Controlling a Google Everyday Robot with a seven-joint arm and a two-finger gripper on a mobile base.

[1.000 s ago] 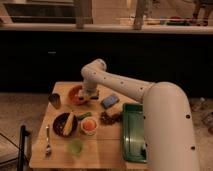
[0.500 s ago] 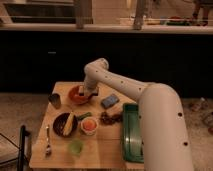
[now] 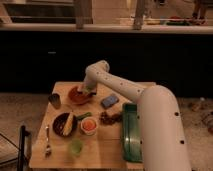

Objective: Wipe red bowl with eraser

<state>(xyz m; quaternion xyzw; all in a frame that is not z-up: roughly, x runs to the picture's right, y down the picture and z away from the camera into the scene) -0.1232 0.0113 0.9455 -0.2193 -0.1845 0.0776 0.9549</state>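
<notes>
Looking first at the shallow, round orange-red bowl [image 3: 76,96], we find it flat on the light wooden table [image 3: 107,152] at the far left part of the top, its mouth facing up. Being round, it has no long axis of its own; from this camera it shows as an oval stretched from side to side. The gripper [image 3: 88,90] is low at the bowl's right rim, over or against it; we cannot tell whether they touch. The gripper is clenched, but we cannot tell whether it holds anything. The robot's white arm [image 3: 125,90] runs from the gripper up to a bend and then down to the right, toward the camera.

To the right of the gripper, a little nearer the camera, lies a flat blue rectangular block [image 3: 109,101], its long side slanting up to the right. To the gripper's left, past the bowl, stands a dark grey cup [image 3: 54,100].

Nearer the camera than the gripper sit a dark brown bowl with yellow food [image 3: 65,123] and, just right of it, a small white cup with orange inside [image 3: 89,125]; a clump of brown bits [image 3: 106,118] lies right of that. Further toward the camera are a pale green cup [image 3: 75,146] and a metal utensil [image 3: 48,140] at the left edge. A green rectangular tray [image 3: 129,135] lies along the table's right side, well apart from the gripper, partly hidden by the arm.
</notes>
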